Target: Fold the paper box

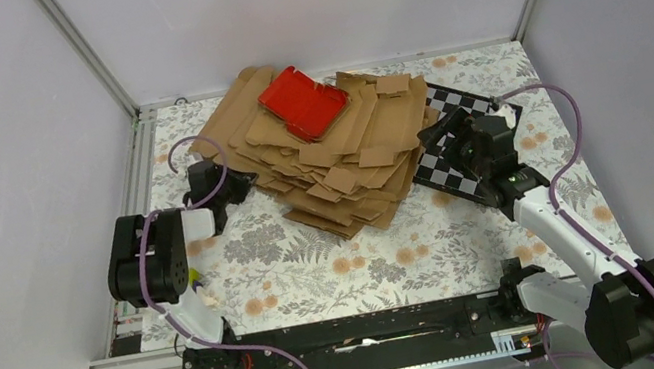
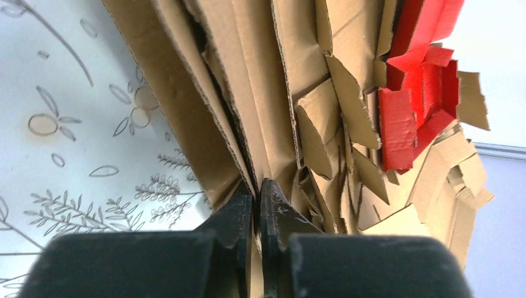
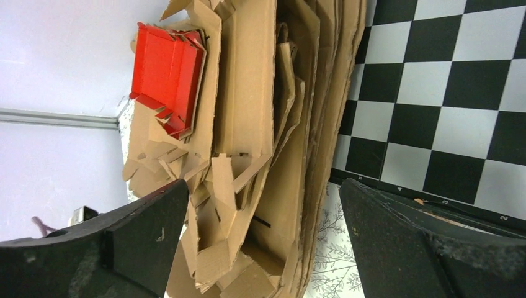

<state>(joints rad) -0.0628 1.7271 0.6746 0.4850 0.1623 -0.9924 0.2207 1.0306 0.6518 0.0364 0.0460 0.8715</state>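
The red paper box, partly folded with raised sides, lies on top of a pile of brown cardboard blanks at the back of the table. It also shows in the left wrist view and the right wrist view. My left gripper is at the pile's left edge, well short of the red box. Its jaws are shut on the edge of a brown cardboard blank. My right gripper stands open at the pile's right edge, its fingers straddling the blanks' edges without touching them.
A black-and-white checkered board lies under the right arm, beside the pile. The table carries a floral cloth. Grey walls and metal frame posts enclose the cell on three sides.
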